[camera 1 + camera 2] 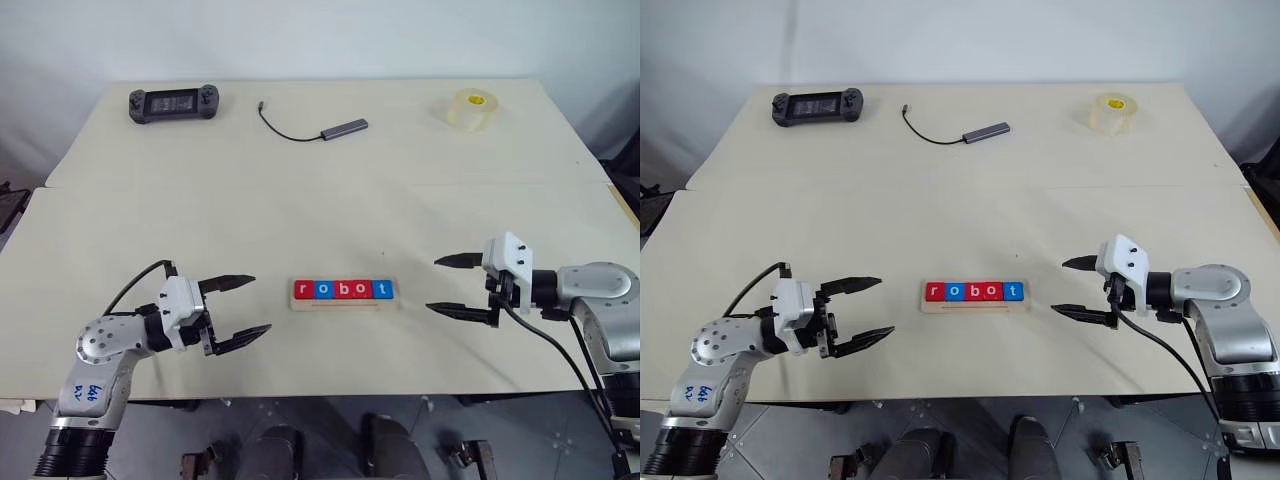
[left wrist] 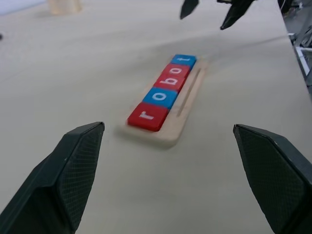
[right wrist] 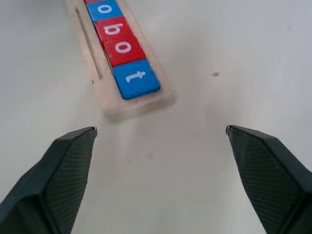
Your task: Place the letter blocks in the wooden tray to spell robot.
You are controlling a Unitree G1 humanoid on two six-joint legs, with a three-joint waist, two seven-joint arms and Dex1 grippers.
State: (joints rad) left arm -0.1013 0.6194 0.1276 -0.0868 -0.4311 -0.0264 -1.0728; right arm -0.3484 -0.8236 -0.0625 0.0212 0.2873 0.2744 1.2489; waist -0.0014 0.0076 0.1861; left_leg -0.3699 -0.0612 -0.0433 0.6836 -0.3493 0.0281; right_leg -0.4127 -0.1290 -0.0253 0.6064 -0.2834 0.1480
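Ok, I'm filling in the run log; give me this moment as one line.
blocks: five in tray, spelling robot | left hand: open, empty, left of tray | right hand: open, empty, right of tray

Bright, even light with soft shadows; both wrist views look slightly blurred.

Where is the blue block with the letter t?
In the head views the blue t block sits at the right end of the wooden tray, next to a red o block, nearest the open right gripper.
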